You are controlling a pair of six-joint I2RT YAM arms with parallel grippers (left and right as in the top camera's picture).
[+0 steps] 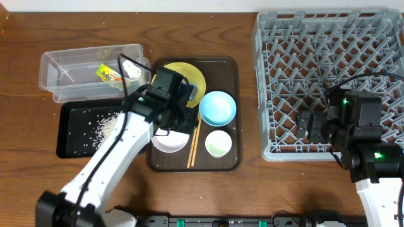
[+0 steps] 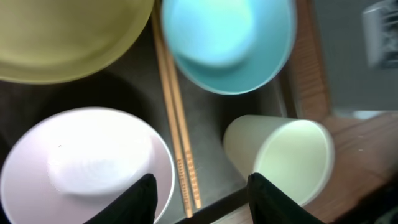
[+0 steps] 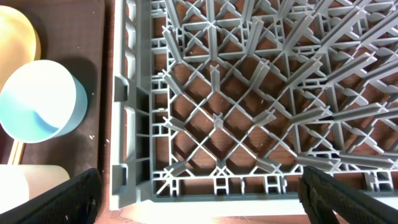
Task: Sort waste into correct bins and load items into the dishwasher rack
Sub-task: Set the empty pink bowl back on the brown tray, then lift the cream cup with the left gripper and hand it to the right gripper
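Overhead, the sorting looked done: the green-and-orange wrapper (image 1: pixel 108 73) and the white scrap (image 1: pixel 134 69) lay in the clear tub (image 1: pixel 50 66), and the rice grains (image 1: pixel 104 126) on the black tray (image 1: pixel 69 146), both toward the table's left edge. The yellow plate (image 1: pixel 194 77), light blue bowl (image 1: pixel 218 107), pale bowl (image 1: pixel 169 142), cup (image 1: pixel 218 144) and chopsticks (image 1: pixel 192 150) all sat on the brown serving tray (image 1: pixel 231 63). No dish showed in the dishwasher rack (image 1: pixel 266 94) at the right edge.

So loading seemed the step in hand. The left gripper (image 2: pixel 204 199) hung with parted jaws, holding nothing, over the chopsticks between pale bowl and light blue bowl. The right gripper (image 3: pixel 202 199) stood wide apart and empty above the rack's near-left corner. Taking the chopsticks would call for lowering and pinching both thin sticks together.

No writing was legible; the wrapper's print was too small.
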